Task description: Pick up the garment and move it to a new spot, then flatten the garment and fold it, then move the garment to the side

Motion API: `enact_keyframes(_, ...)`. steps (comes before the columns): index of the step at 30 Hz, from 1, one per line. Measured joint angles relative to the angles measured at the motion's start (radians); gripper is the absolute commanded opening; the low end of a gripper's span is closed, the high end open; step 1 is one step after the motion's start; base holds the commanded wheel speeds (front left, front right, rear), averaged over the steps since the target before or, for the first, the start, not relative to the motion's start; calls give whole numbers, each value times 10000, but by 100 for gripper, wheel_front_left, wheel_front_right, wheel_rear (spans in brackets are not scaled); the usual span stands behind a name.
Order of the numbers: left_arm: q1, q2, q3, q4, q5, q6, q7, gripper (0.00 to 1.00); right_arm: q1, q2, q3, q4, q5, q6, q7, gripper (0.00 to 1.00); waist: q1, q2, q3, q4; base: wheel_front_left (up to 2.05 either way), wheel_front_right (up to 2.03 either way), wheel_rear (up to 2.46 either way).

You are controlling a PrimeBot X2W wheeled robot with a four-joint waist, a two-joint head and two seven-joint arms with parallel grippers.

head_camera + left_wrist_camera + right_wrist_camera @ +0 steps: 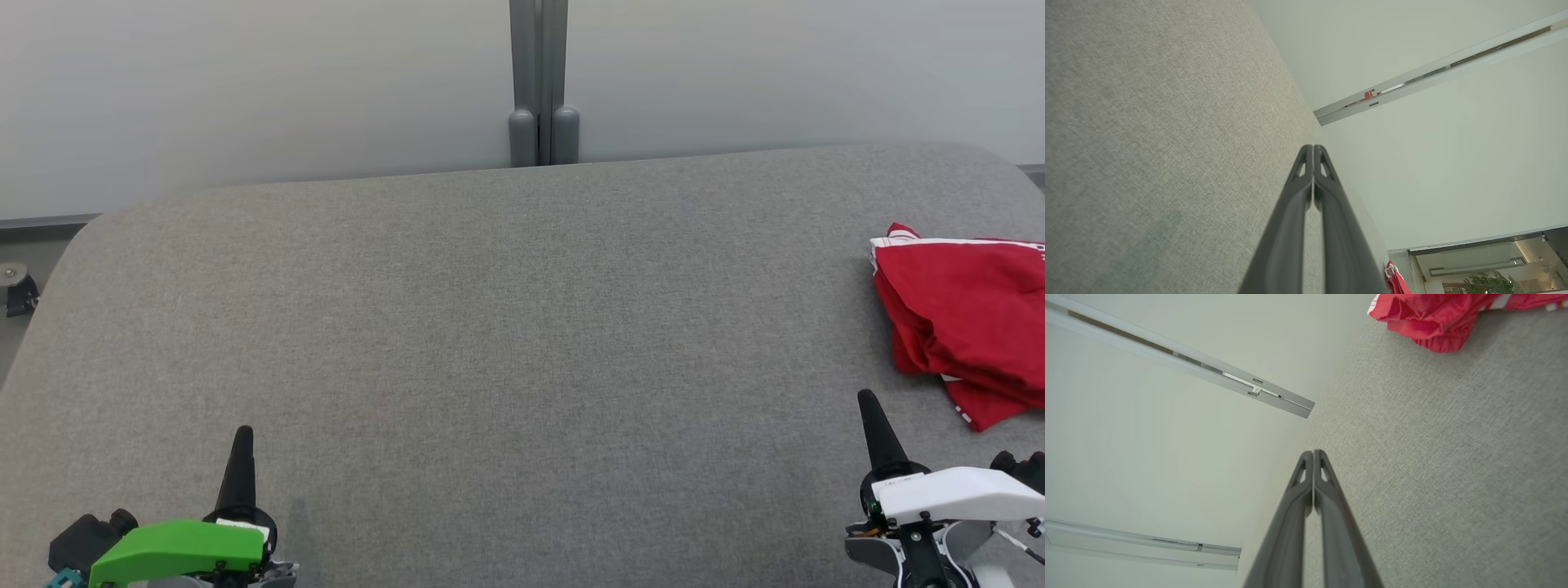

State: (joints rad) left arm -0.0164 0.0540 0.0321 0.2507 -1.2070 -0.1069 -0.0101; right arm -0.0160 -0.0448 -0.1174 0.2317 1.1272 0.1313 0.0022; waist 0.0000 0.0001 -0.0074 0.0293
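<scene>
Two fingers on the left gripper (pixel 242 437) are lying pressed together, tip against tip, with nothing between them. In the left wrist view the fingers (pixel 1290 228) are meeting along one thin seam. Two more on the right gripper (pixel 869 404) are sitting the same way, together and empty.

Behind the left pair, one green housing (pixel 180 551) is covering the wrist, and behind the right pair, one white housing (pixel 955 494). A faint marking on the white one is too small for me to read.

Both grippers are pointing away across one grey, fabric-covered worktop (pixel 522 327). They are well apart, the left at its near left and the right at its near right.

One red garment (pixel 963 327) with white trim is lying bunched in loose folds at the worktop's right edge. It is near the right gripper but apart from it, and partly running out of the head view. I cannot make out any lettering on it.

Beyond the far edge, two pale wall panels are meeting at one grey post (pixel 539 82). One leafy plant (pixel 1486 281) is showing far off in the left wrist view.
</scene>
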Motion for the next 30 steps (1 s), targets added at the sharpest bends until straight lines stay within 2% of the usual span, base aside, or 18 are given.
enact_keyframes(30,-512,6,420,-25,-2454,-130,708,0,-521,-17,17,73,2890,-6,675,0,0,0,57,-160,0,0,0)
